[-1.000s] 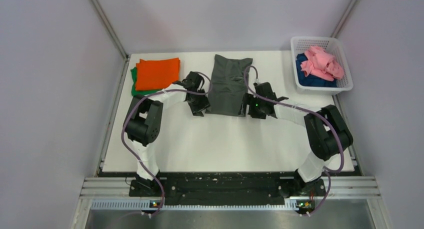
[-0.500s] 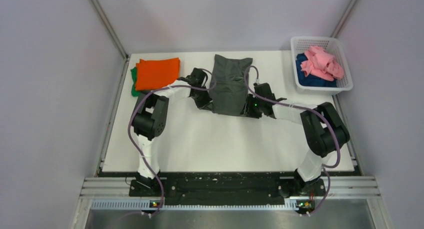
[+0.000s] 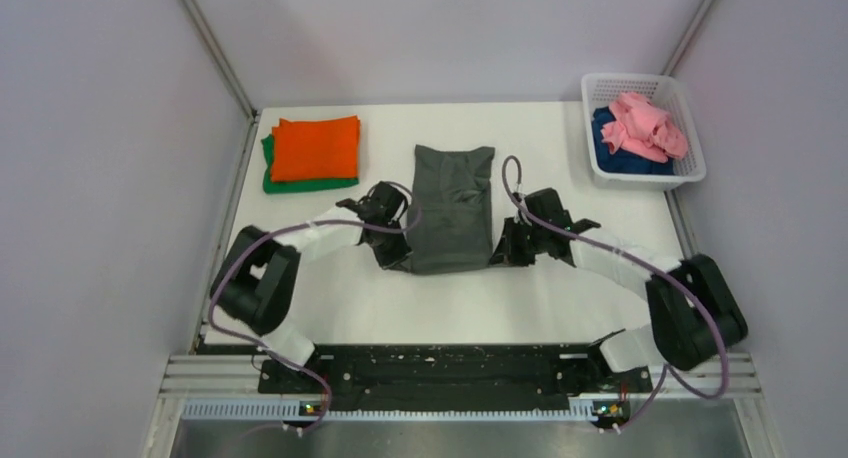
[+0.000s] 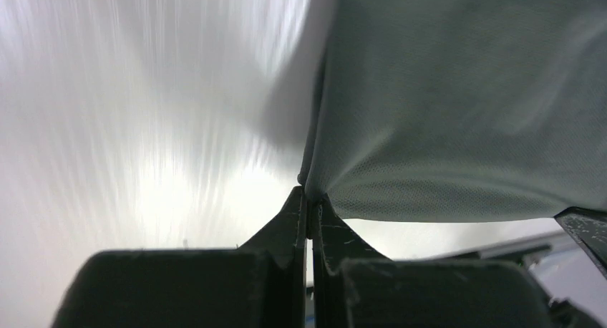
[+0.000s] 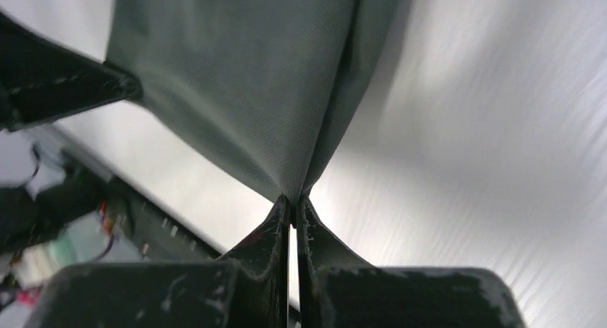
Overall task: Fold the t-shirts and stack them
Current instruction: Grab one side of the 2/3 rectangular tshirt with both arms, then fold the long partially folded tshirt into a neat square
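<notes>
The dark grey t-shirt (image 3: 450, 208) lies as a long folded strip in the middle of the table. My left gripper (image 3: 392, 261) is shut on its near left corner, and the cloth (image 4: 458, 106) fans up from the pinched tips (image 4: 309, 197). My right gripper (image 3: 497, 258) is shut on the near right corner, with the grey cloth (image 5: 243, 77) stretched from its tips (image 5: 292, 199). A folded orange t-shirt (image 3: 316, 147) rests on a folded green one (image 3: 285, 184) at the back left. Pink (image 3: 645, 123) and dark blue (image 3: 622, 160) t-shirts are bunched in the basket.
The white mesh basket (image 3: 690, 128) stands at the back right corner of the table. Grey walls close in the table on both sides and the back. A black rail with the arm bases (image 3: 440, 370) runs along the near edge.
Both grippers closed on the grey t-shirt's near corners and pulled it toward the near edge. The shirt has slid away from the back of the table.
</notes>
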